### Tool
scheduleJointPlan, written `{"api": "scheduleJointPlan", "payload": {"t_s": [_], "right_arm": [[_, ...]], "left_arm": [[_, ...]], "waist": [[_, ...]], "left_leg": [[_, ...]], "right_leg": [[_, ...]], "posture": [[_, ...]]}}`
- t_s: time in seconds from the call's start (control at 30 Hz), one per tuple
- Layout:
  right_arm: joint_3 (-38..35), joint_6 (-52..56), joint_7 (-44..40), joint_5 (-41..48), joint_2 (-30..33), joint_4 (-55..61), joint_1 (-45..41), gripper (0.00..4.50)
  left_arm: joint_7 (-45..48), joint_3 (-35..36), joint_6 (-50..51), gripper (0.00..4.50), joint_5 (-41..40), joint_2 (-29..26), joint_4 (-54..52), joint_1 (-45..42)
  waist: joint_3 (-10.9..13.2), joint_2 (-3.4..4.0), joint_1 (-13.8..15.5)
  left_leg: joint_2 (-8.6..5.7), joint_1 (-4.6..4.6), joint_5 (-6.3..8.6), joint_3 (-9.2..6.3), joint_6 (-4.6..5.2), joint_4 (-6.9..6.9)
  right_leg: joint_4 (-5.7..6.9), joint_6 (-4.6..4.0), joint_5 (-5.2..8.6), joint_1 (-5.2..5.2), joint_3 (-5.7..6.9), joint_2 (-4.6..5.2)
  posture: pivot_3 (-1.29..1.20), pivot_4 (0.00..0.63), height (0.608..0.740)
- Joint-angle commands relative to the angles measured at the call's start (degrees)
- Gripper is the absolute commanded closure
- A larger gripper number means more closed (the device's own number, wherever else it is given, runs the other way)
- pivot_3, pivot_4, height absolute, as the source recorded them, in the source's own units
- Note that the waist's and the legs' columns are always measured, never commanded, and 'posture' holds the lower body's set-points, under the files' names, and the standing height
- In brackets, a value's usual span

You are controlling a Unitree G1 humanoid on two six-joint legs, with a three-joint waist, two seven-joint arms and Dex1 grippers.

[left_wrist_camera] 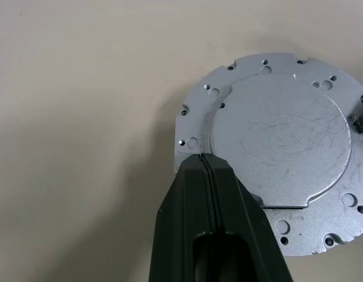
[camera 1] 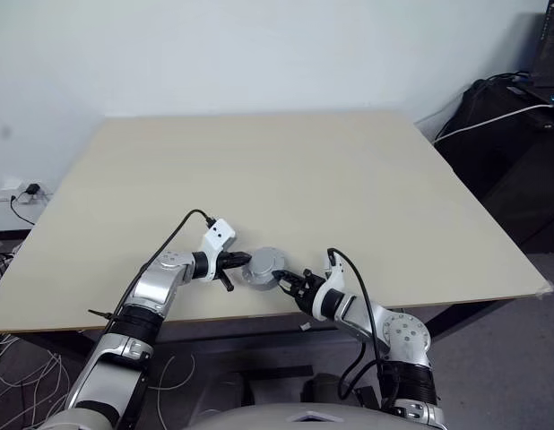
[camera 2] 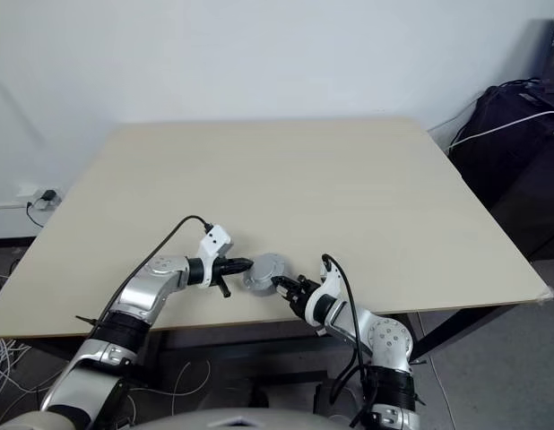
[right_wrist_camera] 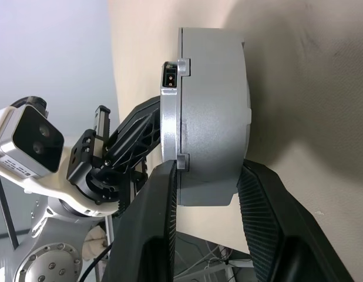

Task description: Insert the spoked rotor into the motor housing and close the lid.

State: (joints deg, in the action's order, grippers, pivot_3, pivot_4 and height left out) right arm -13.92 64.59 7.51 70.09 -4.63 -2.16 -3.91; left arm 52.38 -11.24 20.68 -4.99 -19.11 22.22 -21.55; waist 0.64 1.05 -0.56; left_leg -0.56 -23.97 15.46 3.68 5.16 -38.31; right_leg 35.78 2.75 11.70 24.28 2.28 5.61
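My right end effector [camera 1: 289, 282] is near the front edge of the surface [camera 1: 286, 170]. Its two black fingers [right_wrist_camera: 152, 229] are part way open and sit on both sides of the round grey housing [right_wrist_camera: 211, 111], one on top at its lid and one under its bottom, so I am holding it. The housing is held a little above the surface close to the front edge, a bit left of the middle. The silver lid [left_wrist_camera: 281, 141] lies on top of it, flat and closed, with small holes around its rim and fine scratches on its raised middle. I cannot see the rotor, so I cannot tell where it is. My left end effector [camera 1: 244, 262] comes in from the other side. Its fingers [left_wrist_camera: 208, 194] are pressed tight together, with nothing between them, and the tip touches the edge of the lid. Past the housing the surface runs pale and bare to a white wall [camera 1: 259, 54]. A dark bag [camera 1: 501, 125] with a white cable sits on the floor beside the far right corner.
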Motion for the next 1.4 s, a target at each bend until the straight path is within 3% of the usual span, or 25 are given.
{"api": "scheduleJointPlan", "payload": {"t_s": [0.03,0.53,0.83,1.07,1.3,1.4], "right_arm": [[1.3,-1.7,-1.1,2.5,-4.8,3.2,-1.2,3.28],[1.3,-2.1,-1.5,2.5,-4.0,3.5,-0.1,3.28],[1.5,-2.9,-1.9,3.2,-3.6,3.3,-0.1,3.28],[1.3,-3.6,-2.7,4.0,-3.4,3.3,-0.8,3.28],[1.3,-4.5,-3.2,4.3,-2.9,2.6,-2.6,3.28],[1.4,-4.8,-3.3,4.2,-2.8,2.6,-3.5,3.28]], "left_arm": [[1.9,-2.4,0.4,4.5,-1.0,1.8,-1.9,1.1],[-3.7,8.3,0.8,4.5,-9.6,6.1,-10.3,6.0],[-7.0,19.5,9.9,4.5,-28.8,12.0,-19.3,13.1],[-19.2,28.3,24.3,4.5,-47.4,18.9,-26.8,22.5],[-23.0,27.9,30.8,4.5,-55.5,20.7,-30.2,30.0],[-24.3,28.3,32.1,3.93,-57.9,21.1,-29.7,32.0]], "waist": [[0.0,0.0,0.0],[0.0,-0.02,0.0],[0.0,-0.03,-0.4],[0.1,-0.14,-0.3],[0.4,-0.42,-0.2],[0.5,-0.43,-0.3]], "left_leg": [[0.0,0.0,-0.01,0.0,0.01,0.0],[0.01,0.0,-0.17,0.02,0.25,-0.02],[0.06,0.04,-0.2,0.02,0.24,-0.01],[0.03,0.2,-0.17,0.02,0.36,-0.24],[0.04,0.3,0.01,-0.05,0.1,-0.37],[0.04,0.3,0.02,-0.04,0.09,-0.37]], "right_leg": [[0.0,0.0,0.0,0.0,0.0,0.0],[0.05,0.02,-0.01,0.0,0.0,-0.02],[0.11,0.0,0.0,-0.02,-0.01,-0.12],[0.03,0.09,-0.01,-0.4,0.09,-0.16],[0.03,0.16,0.02,-0.49,0.2,-0.18],[0.02,0.15,0.02,-0.49,0.21,-0.18]], "posture": [[0.0,0.0,0.74],[0.0,0.0,0.74],[0.0,0.0,0.74],[0.0,0.0,0.74],[0.0,0.0,0.74],[0.0,0.0,0.74]]}}
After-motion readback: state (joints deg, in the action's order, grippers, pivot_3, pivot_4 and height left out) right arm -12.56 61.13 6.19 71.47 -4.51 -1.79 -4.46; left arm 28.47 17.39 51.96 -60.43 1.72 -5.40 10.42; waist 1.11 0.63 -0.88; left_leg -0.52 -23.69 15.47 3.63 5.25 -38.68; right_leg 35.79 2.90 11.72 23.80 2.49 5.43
